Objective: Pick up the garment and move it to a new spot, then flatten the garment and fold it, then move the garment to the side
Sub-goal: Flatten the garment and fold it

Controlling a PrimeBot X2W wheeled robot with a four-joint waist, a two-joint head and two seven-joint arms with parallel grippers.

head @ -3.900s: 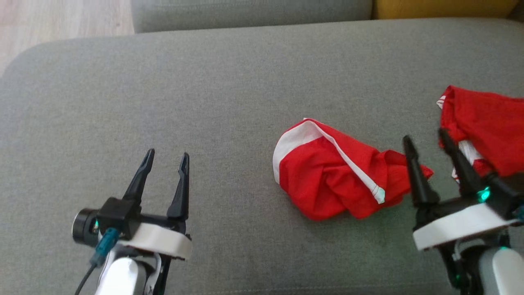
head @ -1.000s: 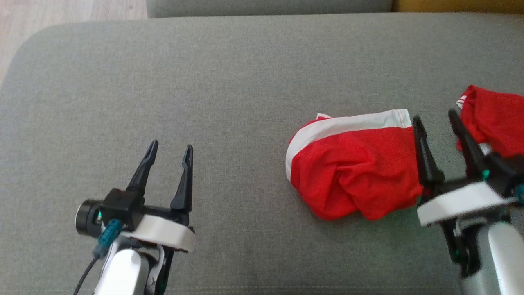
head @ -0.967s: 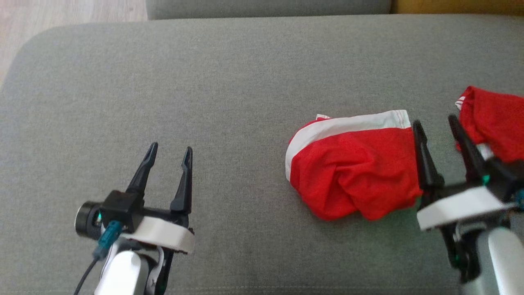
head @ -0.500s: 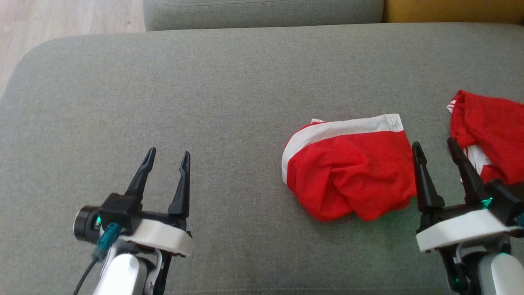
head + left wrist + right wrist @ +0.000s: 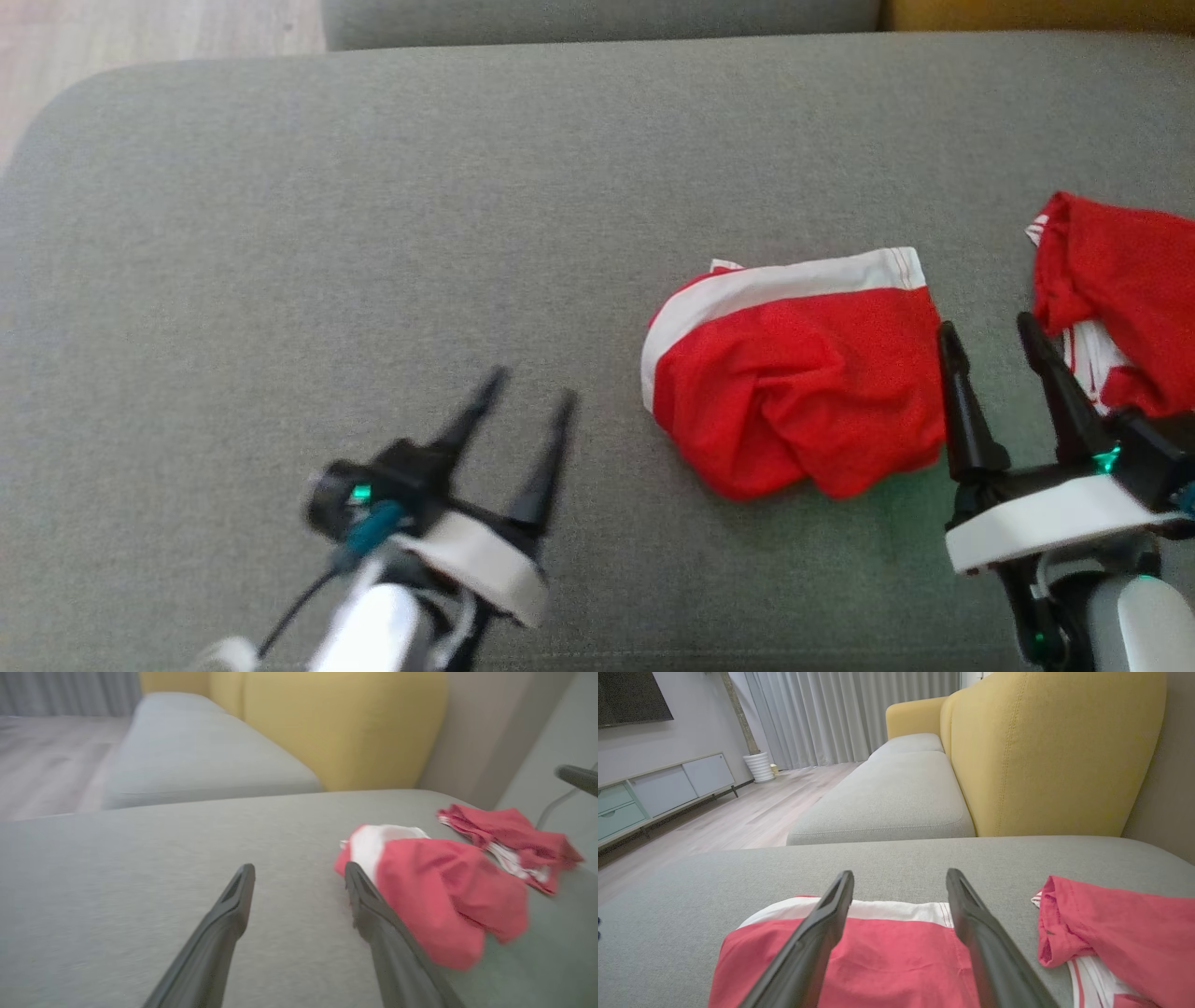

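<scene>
Garment [image 5: 794, 373]: red cloth, white band [image 5: 784, 280], bunched on grey cushion [image 5: 373, 187], right of cushion's middle. Long axis runs along cushion's width. Band faces cushion's back, curls toward cushion's left end. Front half crumpled, so flattening is likely the step in hand.

Right gripper [image 5: 985, 323]: toward cushion's right end, jaws spread wide, empty, just beside garment.

Left gripper [image 5: 533, 385]: near cushion's front edge, blurred, jaws wide, empty, angled at garment, probably for two-sided spread.

Second red piece [image 5: 1120, 280]: cushion's right end, apart.

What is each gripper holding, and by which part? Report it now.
Nothing is held. The left gripper and the right gripper both stand open and empty; the red garment lies loose on the cushion.
</scene>
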